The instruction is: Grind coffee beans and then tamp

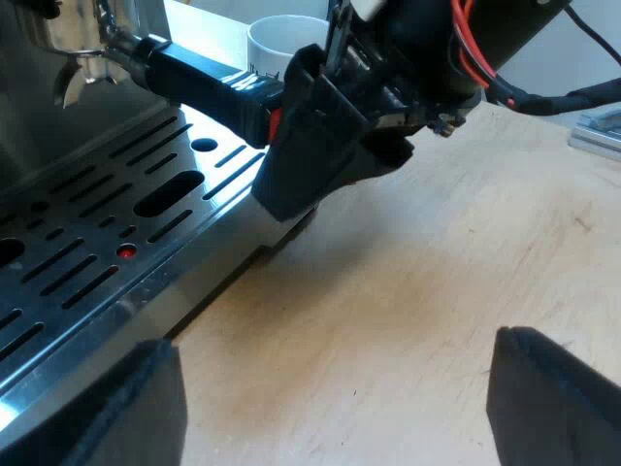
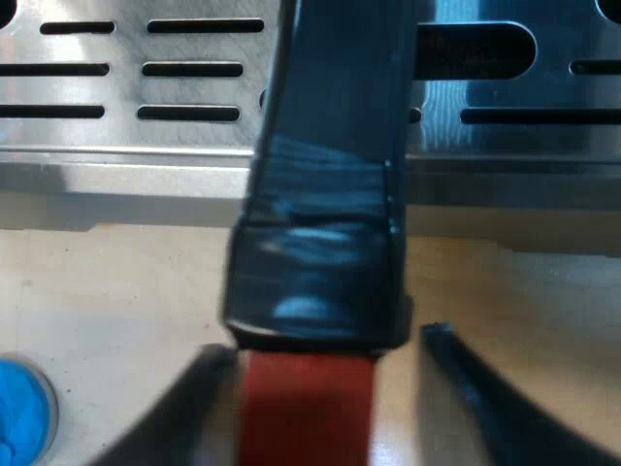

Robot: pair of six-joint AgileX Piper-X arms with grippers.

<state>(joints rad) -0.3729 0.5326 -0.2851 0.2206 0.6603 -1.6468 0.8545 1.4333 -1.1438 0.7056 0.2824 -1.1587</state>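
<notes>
Starting with the left wrist view, find the left gripper (image 1: 335, 345) hovering over the wooden desk (image 1: 437, 272), fingers (image 1: 97, 408) spread wide and gripping no object. Just beyond, see the espresso machine (image 1: 24, 136) with its slotted steel drip tray (image 1: 87, 223) standing on the desk, a small red dot among the slots. Locked into the machine's front, note the metal holder (image 1: 82, 44), spout pointing down over the tray; cannot see into its basket. Follow its dark handle (image 1: 194, 73) out toward four o'clock to the red end (image 1: 275, 121), where the right gripper (image 1: 310, 155) sits around it. At about eleven o'clock from that gripper, spot a white mug (image 1: 286, 44) standing upright; cannot make out any contents from the outer wall and rim. Turning to the right wrist view, look along the handle (image 2: 330, 194), running from twelve o'clock above the tray (image 2: 146, 116) to six o'clock above the desk (image 2: 97, 282), red end (image 2: 306, 408) nearest. Find the right gripper's fingers (image 2: 505, 408) parted to either side of the handle where dark meets red, close alongside, with a sliver of desk visible beside one of them, so not pinching. At about nine o'clock from the red end, well apart from it, see the blue tamper (image 2: 19, 413) resting on the desk.
</notes>
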